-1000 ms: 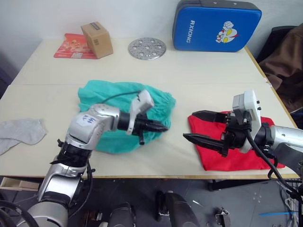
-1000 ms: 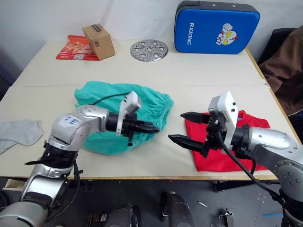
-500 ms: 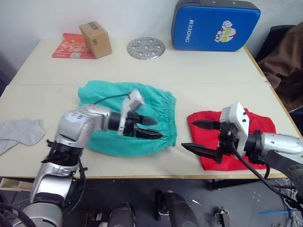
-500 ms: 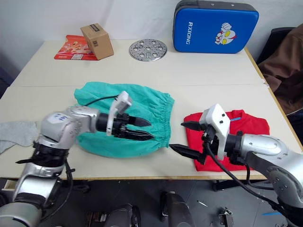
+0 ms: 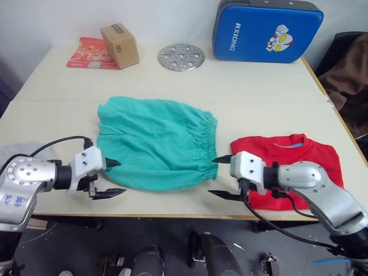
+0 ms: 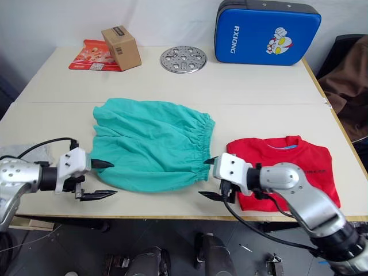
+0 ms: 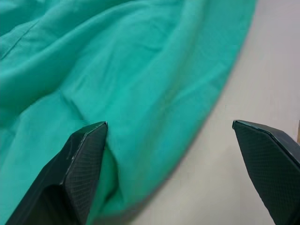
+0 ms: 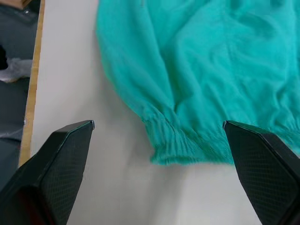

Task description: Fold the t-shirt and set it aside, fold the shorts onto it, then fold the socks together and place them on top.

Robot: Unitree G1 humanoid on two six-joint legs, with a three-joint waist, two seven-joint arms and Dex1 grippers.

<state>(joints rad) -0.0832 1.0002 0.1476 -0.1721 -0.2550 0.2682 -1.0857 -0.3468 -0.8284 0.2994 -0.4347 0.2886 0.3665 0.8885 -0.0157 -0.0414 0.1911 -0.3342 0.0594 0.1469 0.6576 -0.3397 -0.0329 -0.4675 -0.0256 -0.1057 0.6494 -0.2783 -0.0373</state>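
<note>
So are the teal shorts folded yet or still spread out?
Spread out. The shorts lie flat in one open layer, waistband toward the t-shirt.

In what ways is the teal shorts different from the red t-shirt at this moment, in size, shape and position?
The shorts lie spread wide near the table's middle, between both open grippers; the t-shirt lies as a compact rectangle, seemingly already folded, toward the robot's right. The shorts cover more of the table than the t-shirt. The shorts show a gathered waistband on the side facing the t-shirt; the t-shirt shows a collar at its far edge. Both lie flat, apart from each other.
</note>
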